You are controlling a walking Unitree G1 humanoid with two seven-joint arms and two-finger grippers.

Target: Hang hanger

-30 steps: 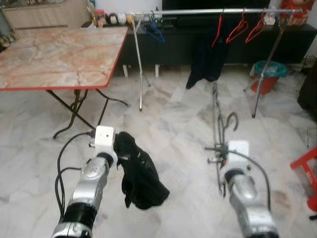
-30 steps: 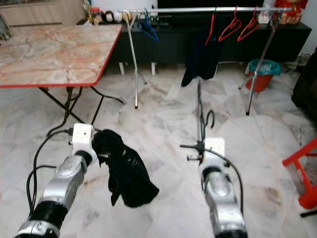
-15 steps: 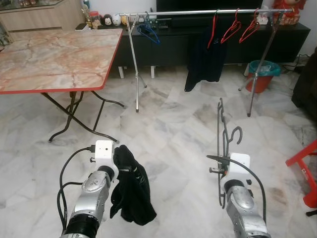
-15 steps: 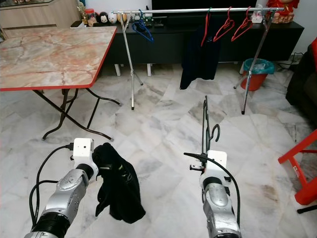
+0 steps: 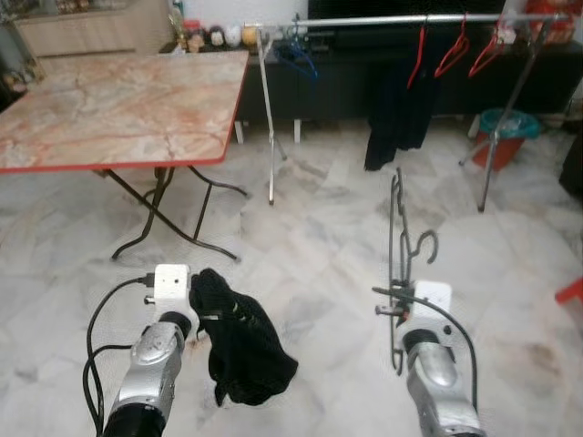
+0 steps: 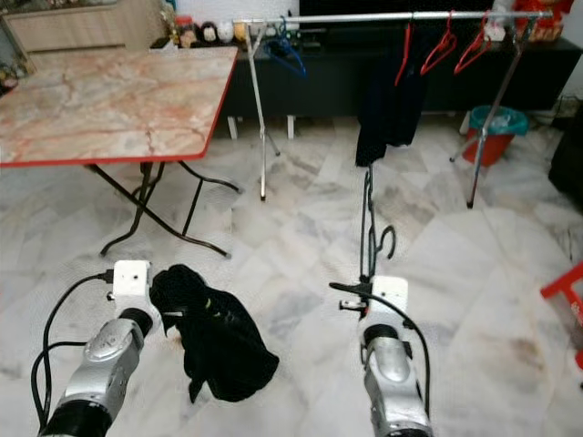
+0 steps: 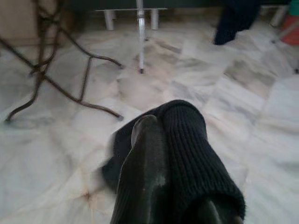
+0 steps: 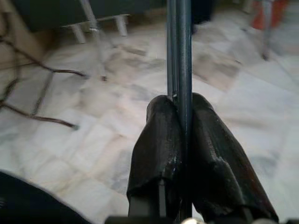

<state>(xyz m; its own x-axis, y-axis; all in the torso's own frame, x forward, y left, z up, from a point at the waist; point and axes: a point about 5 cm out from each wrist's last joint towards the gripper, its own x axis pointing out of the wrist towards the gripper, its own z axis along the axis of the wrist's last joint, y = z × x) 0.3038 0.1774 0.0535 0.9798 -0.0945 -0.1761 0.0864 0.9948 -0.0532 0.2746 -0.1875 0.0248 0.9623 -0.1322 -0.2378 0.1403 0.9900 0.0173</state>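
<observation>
Your dark wire hanger (image 5: 397, 238) stands upright above the marble floor (image 5: 319, 246), pinched at its lower bar by the right gripper (image 8: 180, 140). Left gripper (image 7: 154, 154) is clenched on a black knit garment (image 5: 239, 337). The clothes rail (image 5: 392, 20) stands well ahead, beside the marble-top table (image 5: 109, 105).

Even, bright indoor light, soft and diffuse; marble floor (image 5: 310, 246) shows pale sheen, no hard glare. Faint shadows under the counter (image 5: 118, 109). Head views slightly soft, mild motion blur, far rail (image 6: 364, 17) smeared. Wrist views: near fingers (image 8: 161, 140) fairly sharp, background blurred, right one worst. Dark garment (image 7: 191, 149) lacks detail.
</observation>
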